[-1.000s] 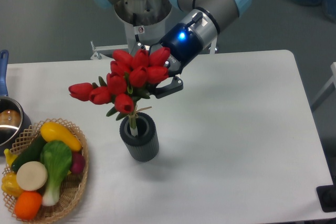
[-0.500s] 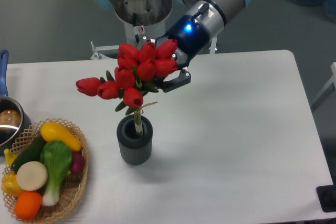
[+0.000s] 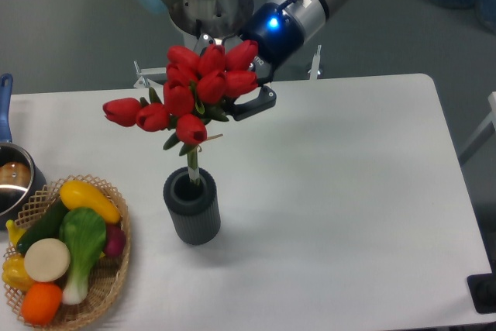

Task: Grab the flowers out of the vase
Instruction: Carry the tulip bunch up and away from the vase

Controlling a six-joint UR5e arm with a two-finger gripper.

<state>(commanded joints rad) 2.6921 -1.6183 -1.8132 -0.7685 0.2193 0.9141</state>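
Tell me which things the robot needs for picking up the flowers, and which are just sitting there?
Needed for the job:
- the flowers, red tulips with stems reaching into the vase
- the vase, dark grey and ribbed
- the gripper, closed on the bunch

Just sitting there:
- the wicker basket of vegetables
- the steel pot at the table's left edge
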